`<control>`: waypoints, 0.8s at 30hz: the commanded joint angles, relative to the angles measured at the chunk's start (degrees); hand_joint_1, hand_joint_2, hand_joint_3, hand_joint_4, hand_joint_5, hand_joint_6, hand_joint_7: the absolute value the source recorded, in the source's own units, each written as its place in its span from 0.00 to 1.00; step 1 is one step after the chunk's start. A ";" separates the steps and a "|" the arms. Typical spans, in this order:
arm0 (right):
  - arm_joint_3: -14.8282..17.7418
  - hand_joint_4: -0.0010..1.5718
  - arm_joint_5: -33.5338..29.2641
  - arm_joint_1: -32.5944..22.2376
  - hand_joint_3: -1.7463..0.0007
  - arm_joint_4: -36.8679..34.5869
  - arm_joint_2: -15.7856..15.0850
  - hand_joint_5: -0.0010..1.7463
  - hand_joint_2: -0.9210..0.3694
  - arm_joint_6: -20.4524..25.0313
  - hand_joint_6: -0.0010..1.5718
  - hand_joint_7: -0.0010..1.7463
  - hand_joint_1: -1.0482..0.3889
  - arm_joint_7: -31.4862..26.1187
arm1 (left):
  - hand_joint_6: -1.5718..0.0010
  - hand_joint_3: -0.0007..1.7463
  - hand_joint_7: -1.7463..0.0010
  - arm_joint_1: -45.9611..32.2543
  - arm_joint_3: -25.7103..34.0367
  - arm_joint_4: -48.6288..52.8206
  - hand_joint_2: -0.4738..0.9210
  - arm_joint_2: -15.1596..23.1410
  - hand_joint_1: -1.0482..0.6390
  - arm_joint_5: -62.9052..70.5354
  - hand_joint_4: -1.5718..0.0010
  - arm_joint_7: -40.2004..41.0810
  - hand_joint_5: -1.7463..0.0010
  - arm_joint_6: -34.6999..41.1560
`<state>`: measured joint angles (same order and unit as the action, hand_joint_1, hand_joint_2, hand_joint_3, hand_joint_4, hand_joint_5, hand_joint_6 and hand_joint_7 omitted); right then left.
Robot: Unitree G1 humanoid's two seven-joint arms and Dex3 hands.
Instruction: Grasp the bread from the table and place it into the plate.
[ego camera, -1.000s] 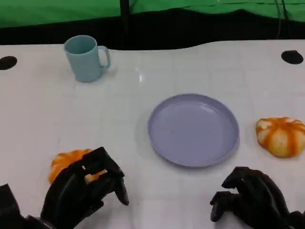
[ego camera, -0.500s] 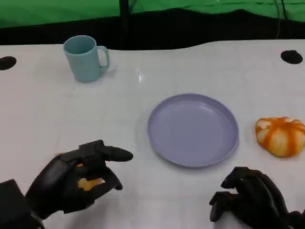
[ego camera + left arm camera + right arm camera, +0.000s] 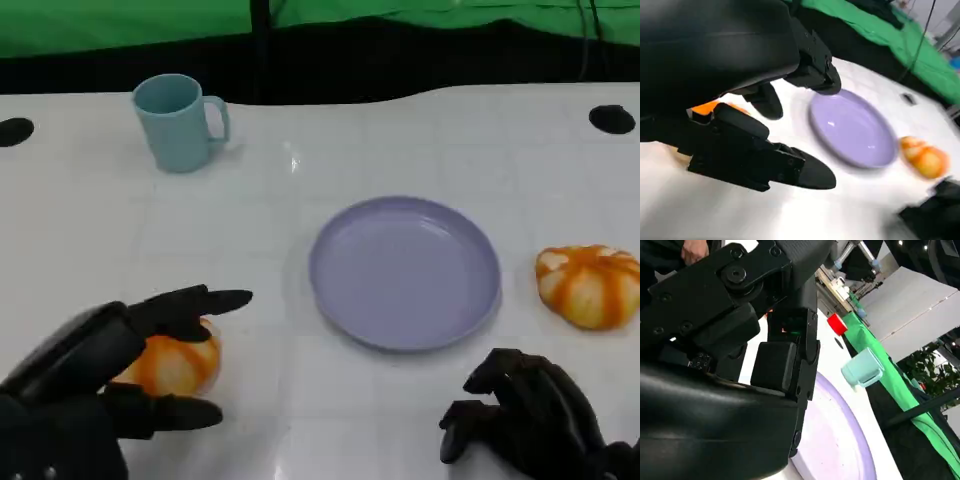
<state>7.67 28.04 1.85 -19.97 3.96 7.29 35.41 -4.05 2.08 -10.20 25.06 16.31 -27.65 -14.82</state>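
Observation:
An orange and white bread (image 3: 172, 362) lies on the white table at the near left, and a slice of it shows in the left wrist view (image 3: 707, 107). My left hand (image 3: 100, 375) sits over it with fingers (image 3: 190, 303) spread on the far side and the thumb on the near side, not closed on it. The lilac plate (image 3: 405, 272) stands bare at the middle, also seen from the left wrist (image 3: 855, 127). My right hand (image 3: 530, 420) rests at the near right with fingers curled in, holding nothing.
A second orange bread (image 3: 590, 285) lies right of the plate. A pale blue mug (image 3: 180, 122) stands at the far left. Green cloth lines the table's far edge. Black round holes (image 3: 612, 119) mark the far corners.
My left hand has drawn back toward the near left edge and spread its fingers, so more of the bread shows. The right hand has not moved.

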 commanded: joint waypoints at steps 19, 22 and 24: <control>0.24 1.00 0.31 -0.87 1.00 0.94 -0.26 0.42 0.15 -0.26 1.00 0.20 0.02 0.08 | 0.89 0.01 1.00 -2.56 -10.35 -12.37 1.00 4.21 0.20 43.00 0.85 3.70 0.93 18.79; 0.35 1.00 0.64 -0.79 1.00 0.91 -0.33 0.41 0.15 0.05 1.00 0.20 0.02 0.19 | 0.89 0.01 1.00 -1.65 -12.18 -10.95 0.99 3.62 0.21 46.65 0.85 3.72 0.94 20.49; 0.40 1.00 0.68 -0.78 1.00 0.93 -0.40 0.41 0.16 0.18 1.00 0.20 0.02 0.12 | 0.89 0.00 1.00 -0.62 -13.35 -8.97 0.99 3.14 0.21 48.33 0.84 4.17 0.95 21.20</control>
<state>7.44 28.05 1.56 -19.66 3.97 7.31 35.59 -5.93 -9.99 -21.52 28.34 62.40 -24.70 5.02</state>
